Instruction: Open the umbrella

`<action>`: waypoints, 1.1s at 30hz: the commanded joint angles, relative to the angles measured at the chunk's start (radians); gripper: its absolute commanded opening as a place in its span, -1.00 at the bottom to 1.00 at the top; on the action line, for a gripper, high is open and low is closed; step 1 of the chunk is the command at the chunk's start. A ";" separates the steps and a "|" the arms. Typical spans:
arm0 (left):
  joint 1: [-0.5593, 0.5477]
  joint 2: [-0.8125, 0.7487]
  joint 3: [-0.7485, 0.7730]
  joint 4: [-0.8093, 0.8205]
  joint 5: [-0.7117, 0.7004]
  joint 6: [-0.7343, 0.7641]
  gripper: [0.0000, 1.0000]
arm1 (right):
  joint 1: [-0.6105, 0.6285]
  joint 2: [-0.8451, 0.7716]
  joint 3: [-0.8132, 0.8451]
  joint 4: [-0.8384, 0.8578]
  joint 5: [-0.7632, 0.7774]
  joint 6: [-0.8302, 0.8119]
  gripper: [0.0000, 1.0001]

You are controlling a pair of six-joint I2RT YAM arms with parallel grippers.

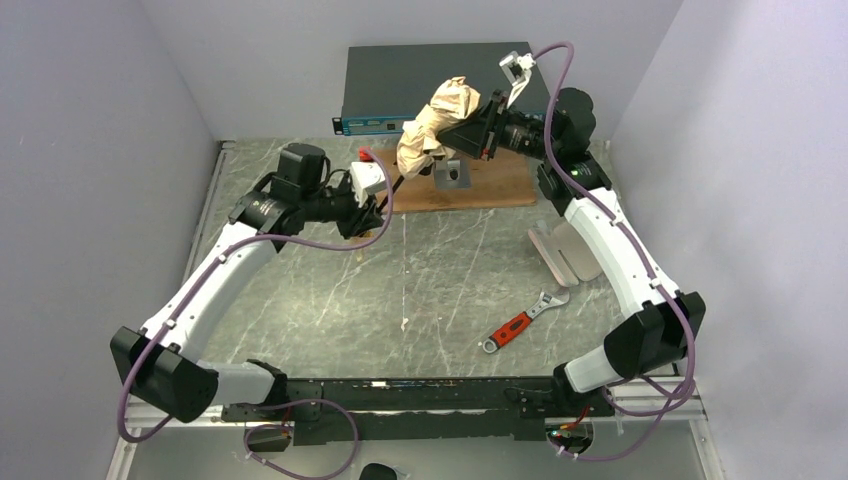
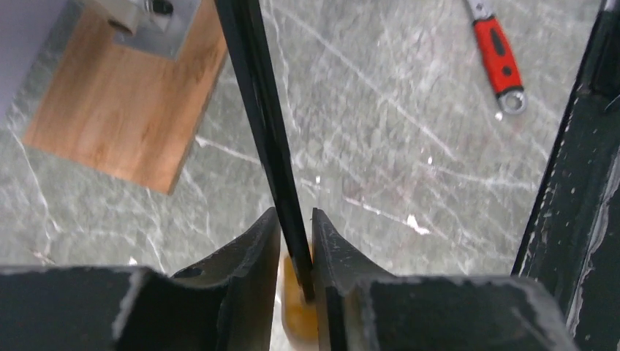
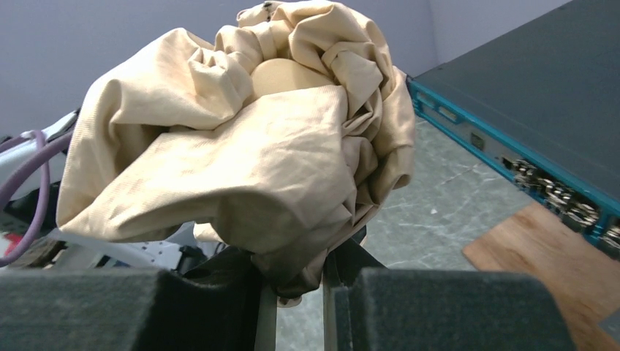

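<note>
We see the umbrella (image 1: 437,122) held up off the bench (image 1: 420,290) toward 12 o'clock, above the wooden board (image 1: 500,185). Left hand (image 2: 296,223) is loosely around its black shaft (image 2: 267,124). Right hand (image 3: 292,267) is nearly closed, pinching bunched beige fabric. Wrench (image 1: 520,325) lies at 5 o'clock.

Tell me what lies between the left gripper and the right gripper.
The umbrella itself: its black shaft runs from the left gripper up to bunched beige fabric held by the right gripper. The top view shows it.
</note>
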 commanded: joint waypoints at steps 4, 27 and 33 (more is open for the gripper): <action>0.111 -0.091 -0.265 -0.148 -0.090 0.198 -0.51 | -0.122 -0.030 0.131 0.066 0.024 0.028 -1.00; 0.197 -0.133 0.099 -0.099 0.386 -0.001 0.99 | -0.027 -0.044 0.106 -0.111 -0.239 -0.283 -1.00; 0.197 -0.065 0.261 -0.139 0.502 -0.091 0.99 | 0.019 -0.039 0.131 -0.267 -0.296 -0.529 -1.00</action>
